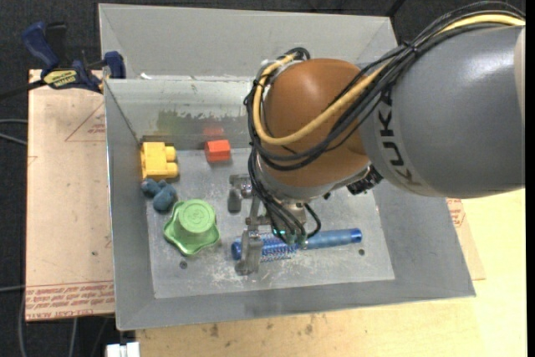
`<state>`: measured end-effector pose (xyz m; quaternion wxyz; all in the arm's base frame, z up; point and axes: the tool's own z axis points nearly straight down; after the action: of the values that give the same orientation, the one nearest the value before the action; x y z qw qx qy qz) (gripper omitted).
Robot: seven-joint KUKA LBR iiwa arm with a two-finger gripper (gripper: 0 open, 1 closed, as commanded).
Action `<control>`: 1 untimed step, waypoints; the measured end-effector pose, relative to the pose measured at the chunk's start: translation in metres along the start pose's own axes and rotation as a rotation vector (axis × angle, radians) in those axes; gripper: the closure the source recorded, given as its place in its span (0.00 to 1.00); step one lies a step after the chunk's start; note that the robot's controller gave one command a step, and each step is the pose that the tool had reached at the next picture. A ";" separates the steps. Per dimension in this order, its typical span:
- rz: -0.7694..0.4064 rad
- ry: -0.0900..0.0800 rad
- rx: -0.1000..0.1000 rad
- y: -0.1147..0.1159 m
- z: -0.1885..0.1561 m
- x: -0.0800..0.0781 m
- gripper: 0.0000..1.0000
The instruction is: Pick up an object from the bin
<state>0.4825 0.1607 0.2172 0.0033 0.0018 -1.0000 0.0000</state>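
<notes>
Seen from above and a little to one side, a grey metal bin (125,280) with a handful of loose things on its floor. From the right, the grey KUKA arm (468,113), its wrist capped by an orange cover (313,121) with yellow and black cables (276,142) looped over it.

Below that cover, the gripper (243,228), down at floor level towards the bin's near edge, about midway between the left and right walls. Fingers apparently spread wide, one out towards the bin's centre, the other at the near edge, touching or just over the bristled left end of a blue brush (334,238). Nothing clearly clamped between them. Brush flat along the near edge, handle pointing to the right wall.

Just left of the gripper, a green cup (192,226), bottom up, towards the near-left corner. Beyond it, by the left wall, two small dark-blue lumps (160,195) touching each other, then a yellow toy brick (159,160). Near the far wall, left of the cover, a small orange-red block (218,150), apart from the rest.
</notes>
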 end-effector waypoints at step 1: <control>-0.141 -0.002 0.003 -0.078 0.090 -0.044 0.00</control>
<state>0.5259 0.0829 0.1265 0.0024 0.0722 -0.9974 0.0011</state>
